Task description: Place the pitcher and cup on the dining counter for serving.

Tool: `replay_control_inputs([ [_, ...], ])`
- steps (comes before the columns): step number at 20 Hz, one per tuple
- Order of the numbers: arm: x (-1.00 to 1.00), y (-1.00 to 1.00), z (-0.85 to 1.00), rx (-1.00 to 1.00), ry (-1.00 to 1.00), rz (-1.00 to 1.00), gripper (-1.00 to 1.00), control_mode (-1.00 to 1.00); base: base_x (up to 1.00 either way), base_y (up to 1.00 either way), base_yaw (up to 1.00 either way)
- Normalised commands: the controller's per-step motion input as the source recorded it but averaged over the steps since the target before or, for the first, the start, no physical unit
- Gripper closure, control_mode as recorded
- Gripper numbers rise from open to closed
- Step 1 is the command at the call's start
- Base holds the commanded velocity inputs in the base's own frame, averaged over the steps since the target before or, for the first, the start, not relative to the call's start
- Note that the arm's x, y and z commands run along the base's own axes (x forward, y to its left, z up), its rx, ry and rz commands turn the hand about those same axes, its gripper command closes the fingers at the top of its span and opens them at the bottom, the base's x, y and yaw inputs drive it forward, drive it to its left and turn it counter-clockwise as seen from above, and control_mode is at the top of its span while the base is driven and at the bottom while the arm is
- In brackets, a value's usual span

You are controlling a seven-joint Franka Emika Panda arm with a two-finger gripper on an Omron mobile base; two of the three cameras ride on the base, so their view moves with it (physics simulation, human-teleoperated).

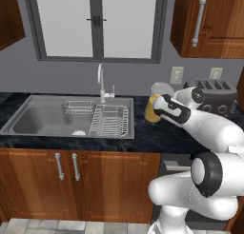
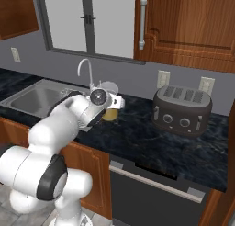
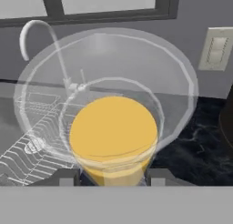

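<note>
At the pitcher [image 3: 113,136] we have the tool [image 3: 113,176] right up against it: in the hand view the two dark fingertips [image 3: 63,176] sit either side of the pitcher's body, spread wide enough to straddle it. We cannot tell whether the pads are actually pressing the glass or just flanking it.

From the left base view, the tool [image 1: 158,109] is reached out over the black surface [image 1: 143,138], level with the pitcher [image 1: 153,109], which stands upright on that surface just right of the sink [image 1: 28,119]. Orange liquid fills the lower part; the clear upper wall and greyish rim show above the wrist. In the right base view the pitcher [image 2: 110,111] is mostly hidden behind the wrist, with only its rim and a strip of orange visible.

Further out: a wire dish rack [image 1: 108,120] sits in the right side of the sink, with the faucet [image 1: 101,83] behind it, both to the left of the pitcher. A dark toaster [image 2: 182,111] stands on the same surface, well apart to the right. Wall outlets [image 2: 163,78] are on the grey wall behind, a window [image 1: 97,21] is above the sink, and wooden cabinets [image 1: 76,185] are below.
</note>
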Motion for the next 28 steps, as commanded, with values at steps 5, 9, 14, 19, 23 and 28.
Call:
replay_control_inputs([
  [5,-0.37,0.02,0.77,0.0,-0.11,0.0,1.0,-1.0,0.0,0.0,0.0],
  [9,-0.47,0.0,0.88,0.0,0.0,0.0,1.0,-1.0,0.0,0.0,0.0],
  [14,-0.7,0.0,0.63,0.01,0.0,0.04,1.0,-1.0,0.0,0.0,0.0],
  [19,-0.35,0.05,0.1,0.0,-0.01,0.06,1.0,-1.0,0.0,0.0,0.0],
  [23,-0.31,0.1,0.0,0.0,0.0,0.05,1.0,-1.0,0.0,0.0,0.0],
  [28,0.0,0.0,0.0,0.0,0.0,0.0,1.0,1.0,-0.69,0.1,0.29],
])
